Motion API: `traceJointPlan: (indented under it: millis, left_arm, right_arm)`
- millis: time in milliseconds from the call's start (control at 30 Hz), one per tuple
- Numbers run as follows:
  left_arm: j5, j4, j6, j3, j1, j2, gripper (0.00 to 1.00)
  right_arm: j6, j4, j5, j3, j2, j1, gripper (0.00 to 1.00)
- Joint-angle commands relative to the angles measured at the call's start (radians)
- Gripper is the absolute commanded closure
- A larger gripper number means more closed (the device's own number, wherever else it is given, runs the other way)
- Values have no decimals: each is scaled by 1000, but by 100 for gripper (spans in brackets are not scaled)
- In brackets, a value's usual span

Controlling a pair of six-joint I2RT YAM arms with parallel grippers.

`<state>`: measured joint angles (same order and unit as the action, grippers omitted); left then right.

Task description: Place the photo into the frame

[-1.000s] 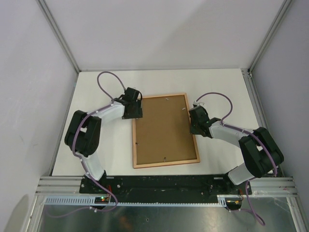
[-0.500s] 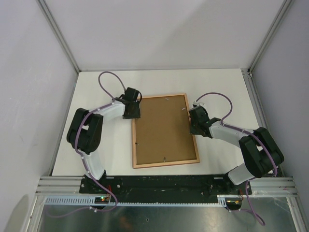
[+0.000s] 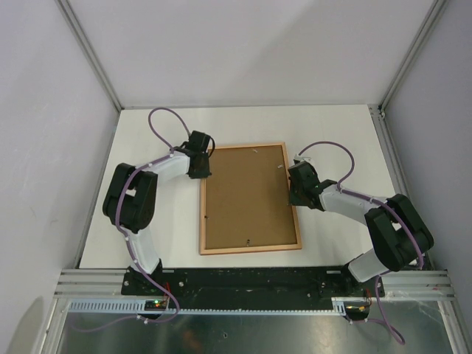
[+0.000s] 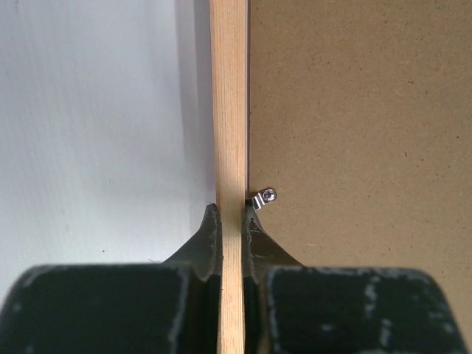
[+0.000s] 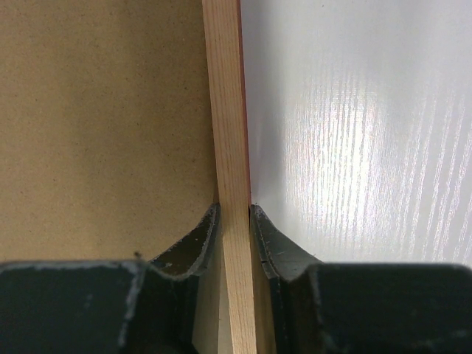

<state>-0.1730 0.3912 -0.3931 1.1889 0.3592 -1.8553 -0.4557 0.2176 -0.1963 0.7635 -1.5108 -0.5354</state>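
Two end effectors hold the frame (image 3: 251,250), one on each long side. On the left, the left end effector (image 3: 200,168) is closed to a narrow gap on the upper part of the frame's left rail; in the left wrist view its fingertips (image 4: 209,230) press both faces of the pale wood strip, and a small metal tab (image 4: 265,198) sits just beside the inner finger. Between the arms, the frame rests back up on the white bench (image 3: 339,140), with the brown backing board (image 3: 247,199) filling its opening. On the right, the right end effector (image 3: 293,188) is likewise nearly closed, clamped on the right rail about halfway along, and a thin red edge shows on that rail's outer side in the right wrist view.
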Motion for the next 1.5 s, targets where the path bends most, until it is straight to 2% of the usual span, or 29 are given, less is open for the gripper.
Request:
traceJointPlan:
  millis: [0,100,233,333,367,500,633,867,1233,1467]
  left_arm:
    - [-43,8,13,12,-23,-10,98]
    - [-37,9,14,10,-24,8,94]
    - [-20,9,14,0,-24,58,75]
    - [2,7,8,-19,-25,102,52]
    - [10,8,7,-25,-25,118,47]
    - [60,7,-8,-66,-23,185,39]
    - [94,3,-34,-150,-14,248,40]
    - [111,-20,-42,-259,2,285,54]
    - [148,-49,-41,-289,9,276,54]
    - [160,-64,-47,-305,18,264,75]
  right_arm:
    - [3,66,3,-10,7,-6,100]
    - [3,65,3,-10,5,-7,100]
    - [3,65,1,-11,1,-6,100]
    - [3,63,3,-11,-2,-6,100]
    - [3,62,3,-11,-3,-7,100]
    - [2,57,5,-10,-9,-6,100]
    - [4,53,7,-11,-13,-6,100]
    - [2,46,12,-12,-21,-12,100]
    - [-4,48,13,-20,-4,-20,100]
    - [-5,50,14,-38,17,-20,100]
